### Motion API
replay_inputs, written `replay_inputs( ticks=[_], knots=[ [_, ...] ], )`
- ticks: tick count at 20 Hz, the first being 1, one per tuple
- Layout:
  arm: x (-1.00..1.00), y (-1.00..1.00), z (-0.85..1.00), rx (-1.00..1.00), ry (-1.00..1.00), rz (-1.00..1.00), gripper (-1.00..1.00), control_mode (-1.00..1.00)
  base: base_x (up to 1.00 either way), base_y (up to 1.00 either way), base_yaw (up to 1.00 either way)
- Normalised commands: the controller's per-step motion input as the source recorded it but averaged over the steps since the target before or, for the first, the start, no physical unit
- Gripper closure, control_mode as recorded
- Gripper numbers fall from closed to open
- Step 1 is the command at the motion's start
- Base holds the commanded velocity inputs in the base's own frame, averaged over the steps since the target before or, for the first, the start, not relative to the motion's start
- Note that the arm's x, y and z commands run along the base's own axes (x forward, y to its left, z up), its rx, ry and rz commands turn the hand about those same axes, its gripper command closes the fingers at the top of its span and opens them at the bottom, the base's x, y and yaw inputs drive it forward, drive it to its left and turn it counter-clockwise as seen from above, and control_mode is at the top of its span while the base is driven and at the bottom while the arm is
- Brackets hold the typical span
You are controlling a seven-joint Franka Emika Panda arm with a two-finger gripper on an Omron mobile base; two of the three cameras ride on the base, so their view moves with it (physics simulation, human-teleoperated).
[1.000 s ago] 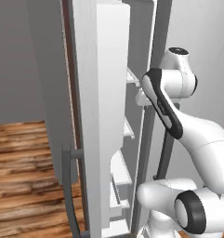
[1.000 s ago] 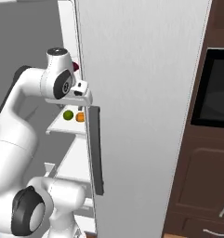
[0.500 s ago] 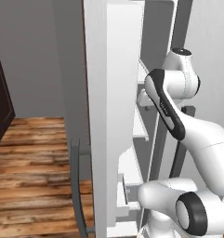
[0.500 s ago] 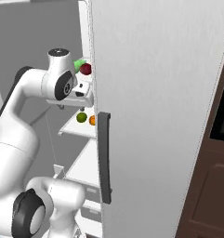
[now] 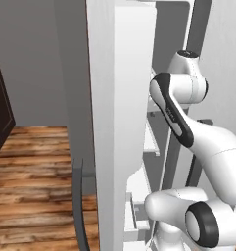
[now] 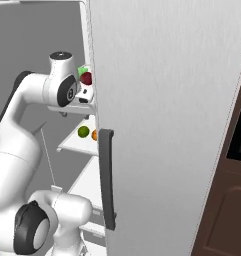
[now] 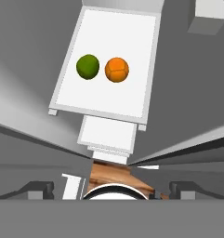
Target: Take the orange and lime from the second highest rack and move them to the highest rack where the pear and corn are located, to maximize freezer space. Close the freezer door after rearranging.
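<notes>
- The freezer door (image 5: pixel 117 122) stands open as a tall thick slab; the left base view shows its edge and white moulded inner side, with a white bin (image 5: pixel 151 142) jutting toward the arm.
- In the right base view the door's pale grey outer face (image 6: pixel 167 115) takes up most of the frame, with a long dark grey vertical bar handle (image 6: pixel 107 185) near its left edge.
- The lime (image 7: pixel 88 66) and the orange (image 7: pixel 116 69) lie side by side, just apart, on a white rack (image 7: pixel 132 56) seen from above in the hand view; the lime is dark green, the orange bright.
- In the right base view the same two fruits (image 6: pixel 83 131) sit on a shelf low behind the door edge, the orange half hidden by the door.
- A red and green item (image 6: pixel 85 77) sits on the rack above, partly covered by the arm's wrist; what it is cannot be made out.
- The gripper (image 7: pixel 111 188) hangs above the rack; its finger tips sit far apart at the frame's bottom edge, holding nothing.
- Wooden floor (image 5: pixel 36 176) shows left of the door.
</notes>
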Motion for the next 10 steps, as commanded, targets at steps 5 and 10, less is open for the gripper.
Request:
replay_inputs(
  ticks=[5, 10],
  knots=[
    [0.0, 0.0, 0.0, 0.0, 0.0, 0.0, -1.0, 1.0, 0.04, 0.52, 0.01],
    [0.0, 0.0, 0.0, 0.0, 0.0, 0.0, -1.0, 1.0, 0.09, 0.59, 0.0]
  ],
)
